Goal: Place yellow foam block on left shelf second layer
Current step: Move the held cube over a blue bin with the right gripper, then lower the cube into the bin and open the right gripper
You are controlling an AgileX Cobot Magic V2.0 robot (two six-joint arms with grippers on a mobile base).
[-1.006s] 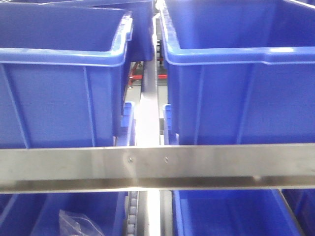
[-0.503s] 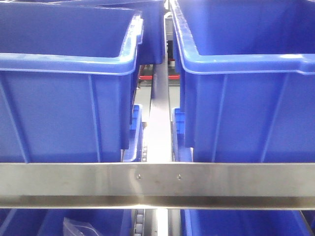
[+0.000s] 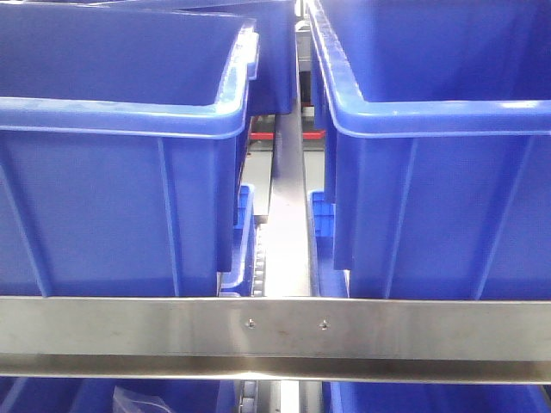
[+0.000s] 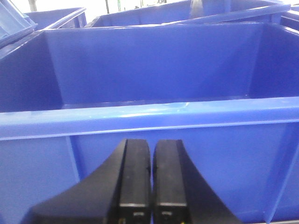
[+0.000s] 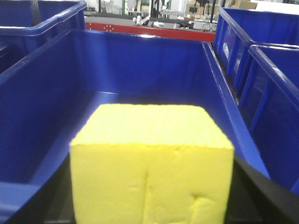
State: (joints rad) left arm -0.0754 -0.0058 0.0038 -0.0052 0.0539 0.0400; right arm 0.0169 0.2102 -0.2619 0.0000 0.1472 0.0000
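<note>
The yellow foam block [image 5: 152,158] fills the lower middle of the right wrist view. My right gripper [image 5: 152,191] is shut on it, with a dark finger [image 5: 264,191] showing at each side. The block hangs just above the near end of a long blue bin [image 5: 140,70]. In the left wrist view my left gripper [image 4: 152,156] is shut with nothing in it, its pads together. It faces the front wall of a wide blue bin [image 4: 154,121]. Neither gripper nor the block shows in the front view.
The front view shows a steel shelf rail [image 3: 275,331] running across. Two large blue bins stand above it, one left [image 3: 112,198] and one right [image 3: 439,198]. A steel divider [image 3: 288,215] runs between them. A clear plastic bag [image 3: 138,400] lies in a lower bin.
In the front view the shelf rail has dropped lower in the frame. The bins and divider have shifted right and look nearer.
</note>
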